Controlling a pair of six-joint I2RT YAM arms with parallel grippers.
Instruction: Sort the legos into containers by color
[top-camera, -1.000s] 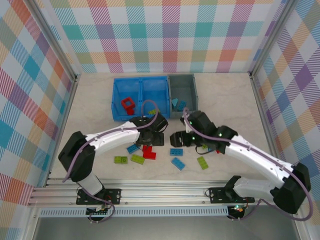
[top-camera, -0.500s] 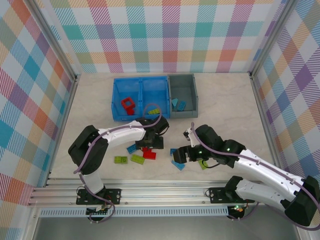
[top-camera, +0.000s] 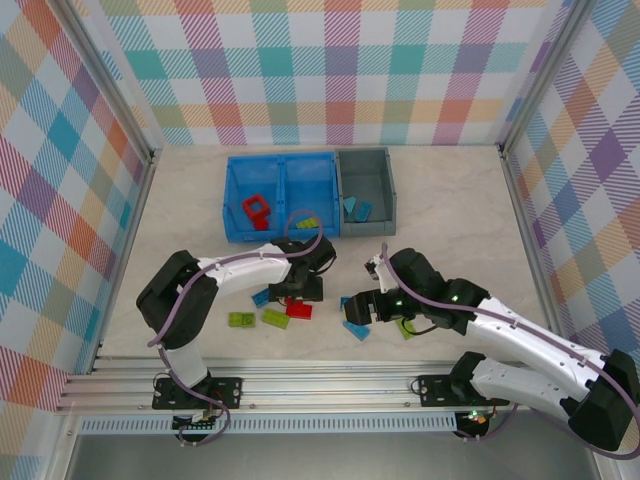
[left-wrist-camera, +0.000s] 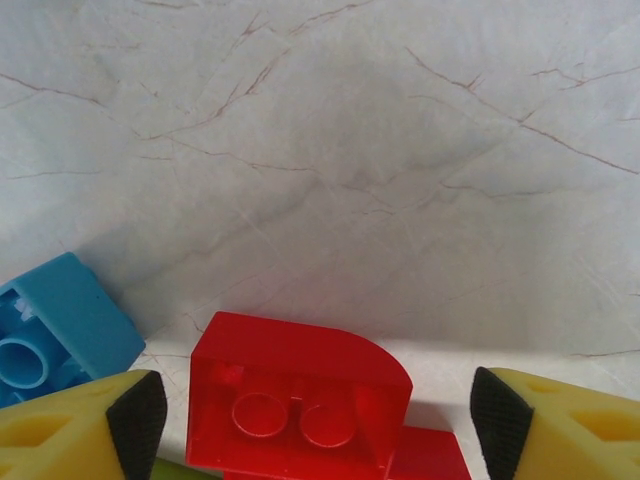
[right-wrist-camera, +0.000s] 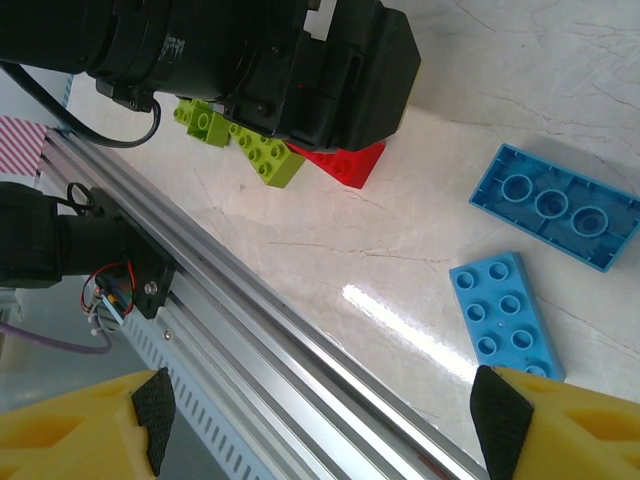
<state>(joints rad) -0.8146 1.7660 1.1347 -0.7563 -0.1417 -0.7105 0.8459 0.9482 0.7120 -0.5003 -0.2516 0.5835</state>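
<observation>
Left gripper (left-wrist-camera: 320, 412) is standing with fingers spread wide, bracketing the red rounded-corner brick (left-wrist-camera: 300, 405), which is lying on the table (left-wrist-camera: 350, 150) near a blue brick (left-wrist-camera: 55, 325). The red brick's long axis is running finger to finger, so a closure would likely be pinching its short ends. Right gripper (right-wrist-camera: 327, 420), equally wide, is holding nothing.

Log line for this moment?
left gripper open, jaws straddling red brick | right gripper open, near blue bricks | red frame in blue bin
</observation>
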